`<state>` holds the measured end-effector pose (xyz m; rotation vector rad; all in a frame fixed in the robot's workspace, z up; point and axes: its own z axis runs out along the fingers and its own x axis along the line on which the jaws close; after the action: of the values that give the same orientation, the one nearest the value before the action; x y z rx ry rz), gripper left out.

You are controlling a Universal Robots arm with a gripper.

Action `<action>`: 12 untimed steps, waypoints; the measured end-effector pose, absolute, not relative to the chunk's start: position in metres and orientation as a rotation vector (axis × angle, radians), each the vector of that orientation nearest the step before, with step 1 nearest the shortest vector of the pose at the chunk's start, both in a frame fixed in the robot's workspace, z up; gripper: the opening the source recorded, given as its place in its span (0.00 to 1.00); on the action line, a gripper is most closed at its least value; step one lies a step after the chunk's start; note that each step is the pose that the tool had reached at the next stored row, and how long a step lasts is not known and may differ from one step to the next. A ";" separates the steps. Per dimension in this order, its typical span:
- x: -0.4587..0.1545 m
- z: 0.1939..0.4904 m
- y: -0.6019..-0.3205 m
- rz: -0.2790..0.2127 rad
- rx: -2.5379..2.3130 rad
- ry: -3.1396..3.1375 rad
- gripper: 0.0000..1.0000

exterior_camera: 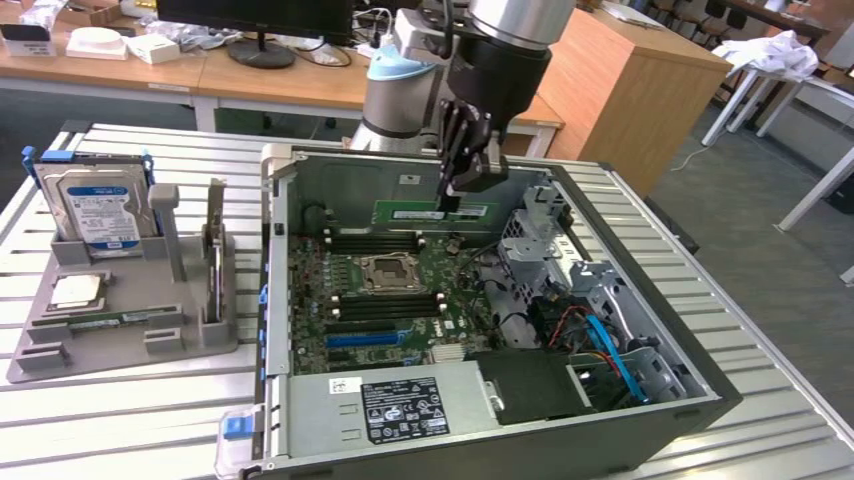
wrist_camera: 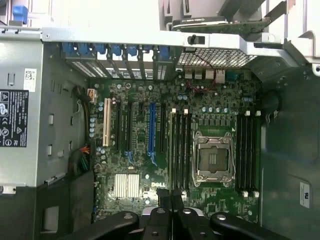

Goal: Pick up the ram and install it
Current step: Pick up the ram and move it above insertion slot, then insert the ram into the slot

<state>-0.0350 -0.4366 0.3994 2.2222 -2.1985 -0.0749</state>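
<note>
Green ram (exterior_camera: 430,214) (thin, flat) in pincer (exterior_camera: 455,201)

Robotics lab, wooden desks (exterior_camera: 134,72), monitor (exterior_camera: 254,15), slatted metal workbench (exterior_camera: 134,410)

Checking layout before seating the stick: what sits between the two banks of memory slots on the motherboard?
The CPU socket in its metal frame, with one memory slot bank on one side and the other bank opposite. The wrist view shows it clearly.
</note>
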 end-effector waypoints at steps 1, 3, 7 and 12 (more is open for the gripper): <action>-0.033 0.399 -0.437 -0.075 2.222 -2.199 0.11; -0.030 0.399 -0.437 -0.075 2.222 -2.199 0.11; -0.029 0.399 -0.437 -0.075 2.222 -2.199 0.11; -0.029 0.399 -0.437 -0.075 2.222 -2.199 0.11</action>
<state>-0.0285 -0.4366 0.3993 2.2220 -2.1987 -0.0749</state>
